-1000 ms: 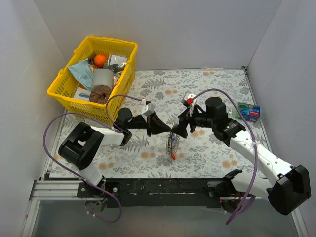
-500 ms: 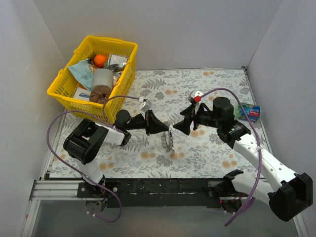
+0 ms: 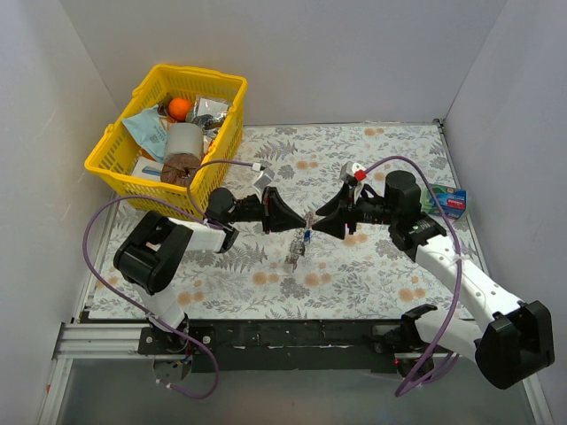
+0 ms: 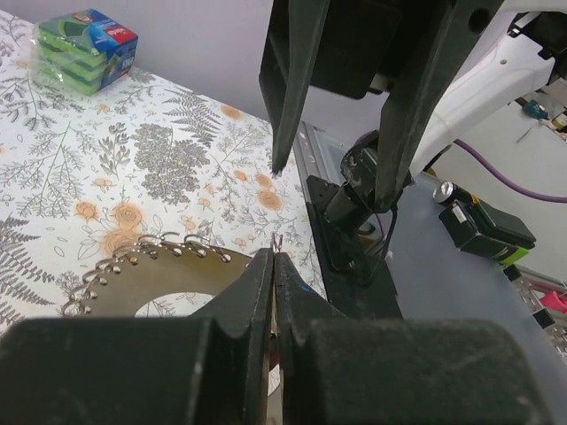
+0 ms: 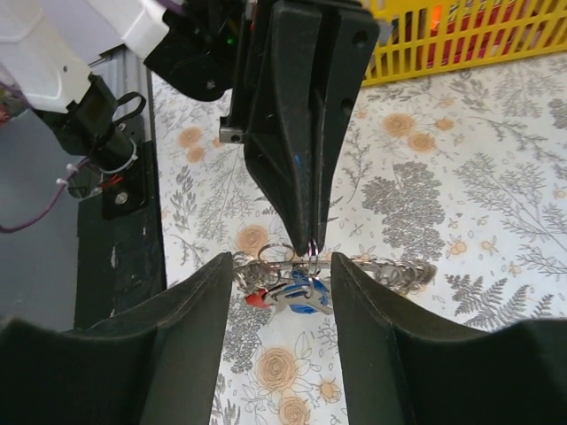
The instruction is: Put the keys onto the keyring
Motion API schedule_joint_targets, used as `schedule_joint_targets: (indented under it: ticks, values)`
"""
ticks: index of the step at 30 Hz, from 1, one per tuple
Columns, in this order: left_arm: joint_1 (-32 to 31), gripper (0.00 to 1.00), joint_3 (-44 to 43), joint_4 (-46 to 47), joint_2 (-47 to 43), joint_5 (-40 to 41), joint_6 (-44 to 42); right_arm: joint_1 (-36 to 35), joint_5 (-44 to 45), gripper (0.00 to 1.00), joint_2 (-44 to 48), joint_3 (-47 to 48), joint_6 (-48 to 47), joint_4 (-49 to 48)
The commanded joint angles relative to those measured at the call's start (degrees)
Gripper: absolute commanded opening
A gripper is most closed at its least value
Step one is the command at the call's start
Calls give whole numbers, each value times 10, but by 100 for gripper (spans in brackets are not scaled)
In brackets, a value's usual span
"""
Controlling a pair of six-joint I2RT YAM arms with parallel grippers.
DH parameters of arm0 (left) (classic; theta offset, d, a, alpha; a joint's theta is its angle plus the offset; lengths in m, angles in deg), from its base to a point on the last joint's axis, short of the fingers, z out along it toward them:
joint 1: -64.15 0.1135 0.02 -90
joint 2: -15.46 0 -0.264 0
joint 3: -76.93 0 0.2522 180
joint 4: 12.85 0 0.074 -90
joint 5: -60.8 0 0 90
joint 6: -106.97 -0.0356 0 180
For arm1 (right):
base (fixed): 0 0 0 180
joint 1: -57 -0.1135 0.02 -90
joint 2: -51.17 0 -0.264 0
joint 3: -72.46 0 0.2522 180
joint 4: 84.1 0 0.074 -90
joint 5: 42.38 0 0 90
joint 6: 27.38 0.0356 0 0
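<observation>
My left gripper (image 3: 298, 223) is shut on the keyring (image 3: 295, 250), a thin beaded silvery ring that hangs from its tips above the table. In the left wrist view the beaded edge (image 4: 151, 255) runs into the closed jaws of the left gripper (image 4: 273, 255), and a thin wire loop sticks out at the tip. In the right wrist view the keys, one blue-headed (image 5: 304, 292) and one red-headed (image 5: 256, 299), hang with small rings just under the left gripper's tip, and the keyring (image 5: 394, 270) stretches to the right. My right gripper (image 5: 283, 264) is open, its fingers either side of the keys.
A yellow basket (image 3: 115, 164) full of items stands at the back left. A green sponge pack (image 3: 446, 201) lies at the right edge, behind my right arm. The floral mat (image 3: 372, 274) covers the table; grey walls close in on three sides.
My left gripper has moved a little up and right with the keyring. My right gripper moved a little upward, and now faces the left gripper's tips, open.
</observation>
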Motion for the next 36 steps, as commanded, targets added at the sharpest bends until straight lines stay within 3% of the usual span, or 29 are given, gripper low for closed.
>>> schedule_joint_targets:
  ticks: [1,24,36]
  values:
    - [4,0,-31,283,-30,-17,21,1,-54,54,-18,13,2,-18]
    - [4,0,-57,277,-42,-31,35,1,-29,54,-40,-3,6,-36]
    - [-2,0,-67,282,-42,-36,48,2,-38,42,-54,-5,30,-67]
